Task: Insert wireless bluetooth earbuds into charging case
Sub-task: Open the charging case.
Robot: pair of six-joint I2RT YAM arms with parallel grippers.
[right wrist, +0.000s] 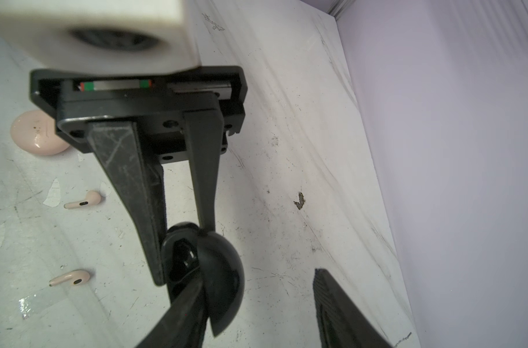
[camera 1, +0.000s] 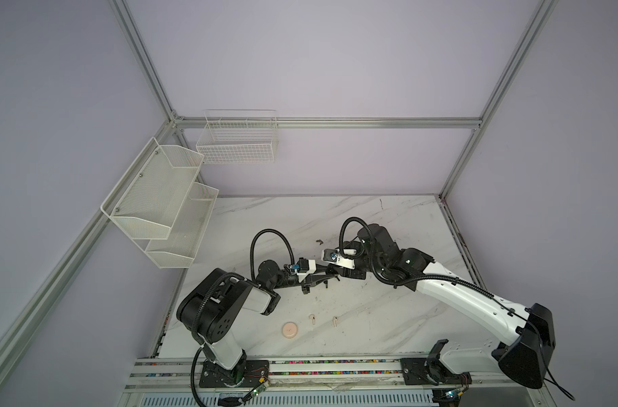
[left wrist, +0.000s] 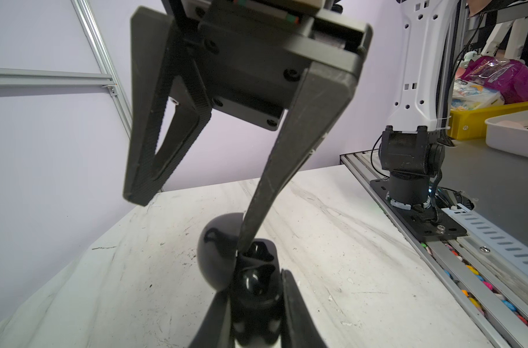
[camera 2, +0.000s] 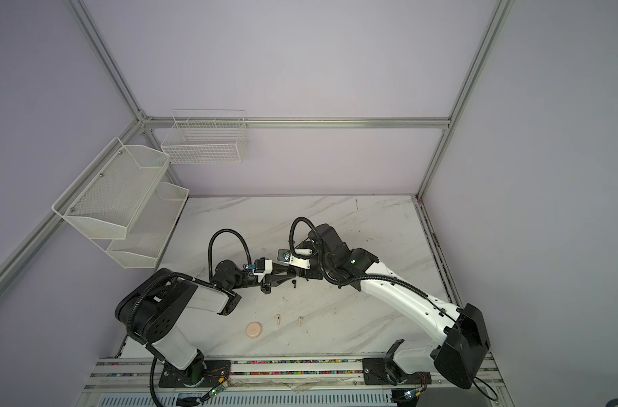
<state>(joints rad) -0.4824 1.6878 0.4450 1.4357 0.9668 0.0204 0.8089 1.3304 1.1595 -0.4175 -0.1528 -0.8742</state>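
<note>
Case (right wrist: 181, 262) in L claw (left wrist: 254, 283), lid (left wrist: 217, 241) open

Glossy case (left wrist: 215, 251); marble-look tabletop (left wrist: 350, 241) (scuffed)

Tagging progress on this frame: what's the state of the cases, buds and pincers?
Left pincer: shut on black case.
Right pincer: open, one finger at the black case's mouth.
Black case: lid open.
Pink case: closed, on table.
Pink buds: both loose on table.
Black buds: two seen, loose on table.
</note>
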